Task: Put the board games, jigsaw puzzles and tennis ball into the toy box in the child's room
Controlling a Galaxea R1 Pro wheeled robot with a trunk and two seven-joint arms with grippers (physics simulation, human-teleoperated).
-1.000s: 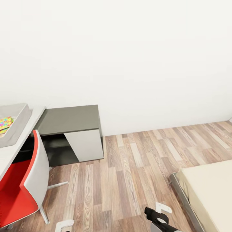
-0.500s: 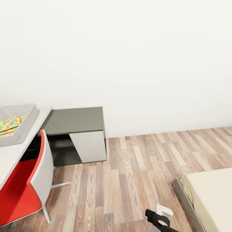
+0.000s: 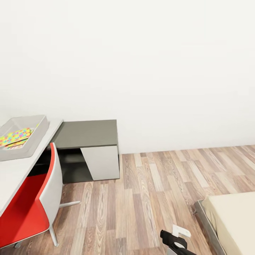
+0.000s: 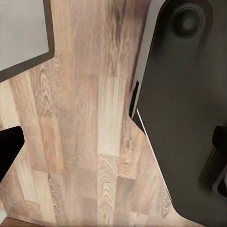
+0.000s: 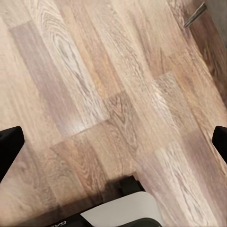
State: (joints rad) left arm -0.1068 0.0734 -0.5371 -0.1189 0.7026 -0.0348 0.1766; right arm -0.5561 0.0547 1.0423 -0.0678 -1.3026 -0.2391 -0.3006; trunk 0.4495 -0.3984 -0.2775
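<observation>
**Camera swings left; toy box and a puzzle come further into sight**

Since a second ago the whole head view has shifted: table, cabinet and chair sit further right in the picture and the bed has slid toward the lower right corner. That is the camera turning, not the furniture moving.

Right gripper (image 5: 113, 142): its two dark fingertips stand wide apart at the edges of the right wrist view, nothing between them, wood floor (image 3: 152, 198) below. Left gripper (image 4: 113, 142): one dark fingertip shows at one edge and another dark part at the far edge, so it reads as spread and empty, hanging over floor beside the robot's dark base (image 4: 184, 118).

Outward in the head view, the red chair (image 3: 28, 205) stands against the table (image 3: 14, 170). The toy box (image 3: 37, 136) rests near the table's end, by the corner where the dark cabinet (image 3: 88, 134) joins. A jigsaw puzzle (image 3: 15, 136) lies flat inside it. The bed (image 3: 233, 219) shows one bare corner; no board game is visible on that part.

Handling, as a judgement: the puzzles look thin, stiff and light, hard to pinch when flat, so an overhanging edge is best. Card game boxes should take a grip across a short side; squeezing hard may dent them.
</observation>
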